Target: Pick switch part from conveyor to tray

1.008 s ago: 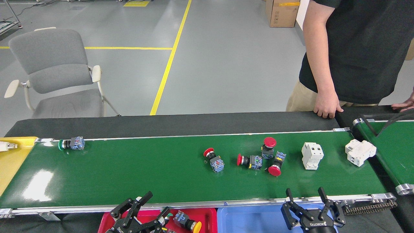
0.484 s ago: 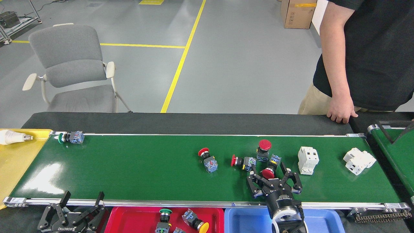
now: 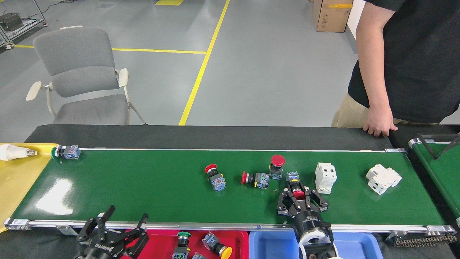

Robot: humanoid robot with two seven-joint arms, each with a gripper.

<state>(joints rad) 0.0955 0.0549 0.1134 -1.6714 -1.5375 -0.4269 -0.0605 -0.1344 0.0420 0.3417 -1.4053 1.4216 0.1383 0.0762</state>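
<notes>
The conveyor point(image 3: 143, 187) is a wide glossy green belt with silver rails. Several red-capped switch parts lie mid-belt: one point(image 3: 215, 177), a second point(image 3: 255, 178), a third standing point(image 3: 276, 166). Another red-capped switch part point(image 3: 295, 186) lies on the belt between the fingers of my right gripper point(image 3: 297, 191), which looks shut on it. A green-capped switch part point(image 3: 65, 151) sits at the belt's far left end. My left gripper point(image 3: 124, 216) is open over the front rail, beside the red tray point(image 3: 158, 239), which holds a few switch parts.
Two white breakers point(image 3: 325, 177) point(image 3: 382, 178) lie on the right of the belt. A blue tray point(image 3: 269, 241) sits under my right arm. A yellow tray point(image 3: 14, 180) with a white bulb stands at left. A person's hand point(image 3: 377, 126) rests on the far edge. A narrower belt point(image 3: 438, 169) is at right.
The belt has carried all the parts leftward. My right gripper's fingers have closed in around the red-capped switch part. My left gripper has moved right toward the red tray.
</notes>
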